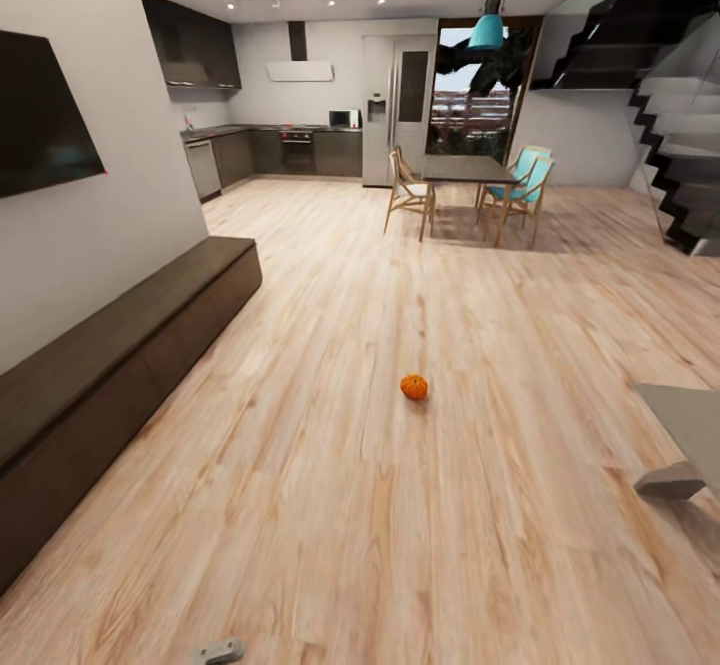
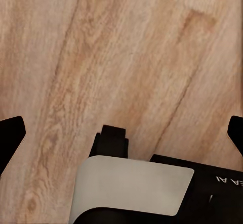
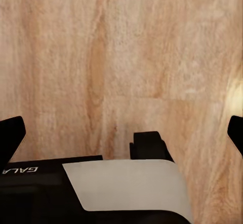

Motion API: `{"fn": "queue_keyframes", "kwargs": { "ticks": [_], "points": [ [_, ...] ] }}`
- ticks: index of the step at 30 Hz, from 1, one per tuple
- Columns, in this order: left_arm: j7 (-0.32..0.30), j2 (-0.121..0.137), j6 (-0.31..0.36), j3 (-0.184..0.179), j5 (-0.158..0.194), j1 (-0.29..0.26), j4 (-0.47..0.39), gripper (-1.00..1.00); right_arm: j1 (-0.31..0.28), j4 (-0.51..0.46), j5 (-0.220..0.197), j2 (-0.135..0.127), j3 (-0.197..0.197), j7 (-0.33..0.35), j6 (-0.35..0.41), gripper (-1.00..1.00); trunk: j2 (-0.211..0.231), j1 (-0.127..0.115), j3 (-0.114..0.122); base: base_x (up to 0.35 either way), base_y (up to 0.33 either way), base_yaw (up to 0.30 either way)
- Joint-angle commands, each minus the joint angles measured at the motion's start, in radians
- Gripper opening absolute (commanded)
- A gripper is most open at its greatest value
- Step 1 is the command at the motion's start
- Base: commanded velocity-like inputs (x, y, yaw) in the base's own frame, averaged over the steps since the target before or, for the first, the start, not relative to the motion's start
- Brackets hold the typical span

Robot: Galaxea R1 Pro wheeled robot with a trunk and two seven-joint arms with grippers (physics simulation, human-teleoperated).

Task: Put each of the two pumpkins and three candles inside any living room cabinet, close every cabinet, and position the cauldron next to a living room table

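Robot is in transit, head camera looking across the living room. One pumpkin [image 1: 414, 386] sits alone on the wood floor [image 1: 350, 505], upright as far as I can tell, well clear of everything. Cabinet [image 1: 120, 365] runs along the wall to the pumpkin's left, all fronts look shut. Corner of the pale desk [image 1: 690, 425] is to the pumpkin's right, about level with it. No candles, cauldron or second pumpkin visible here. Dining set and kitchen are far behind the pumpkin, not relevant.

Left hand [image 2: 121, 133]: fingers [image 2: 11, 133] spread wide at the frame edges, nothing between them, plain floor below. Right hand [image 3: 121, 130]: same, fingers [image 3: 10, 133] wide apart, empty, floor below. A small grey part at the bottom edge of the head view is probably part of an arm; can't tell which.

Judgement: step in hand is the approach to the pumpkin.
- Drive straight at it and stop short, so it sits ahead of the base and not under it.
- Lower the trunk early; it's a floor pick.
- Come down from above, fingers either side of the ribs, stem clear.
- It's round and may roll if nudged: close slowly and centred.
- The left arm suits the carry, since the cabinet lies to the pumpkin's left.
- A front must be opened first, so park with room for it to come out.
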Motion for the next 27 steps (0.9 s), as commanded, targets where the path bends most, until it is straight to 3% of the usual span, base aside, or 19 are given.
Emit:
{"fn": "queue_keyframes", "kwargs": {
  "ticks": [1, 27],
  "points": [
    [0.000, 0.000, 0.000, 0.000, 0.000, 0.001, 0.000, 1.00, 0.000, 0.000, 0.000, 0.000, 0.000, -0.002, 0.000, 1.00, 0.000, 0.000, 0.000, 0.325, 0.000, 0.144],
    [0.000, -0.002, 0.000, 0.000, 0.000, 0.006, 0.000, 1.00, 0.000, 0.002, 0.000, 0.001, 0.000, -0.005, 0.001, 1.00, 0.000, 0.000, 0.000, 0.326, 0.000, 0.275]
  ]
}}
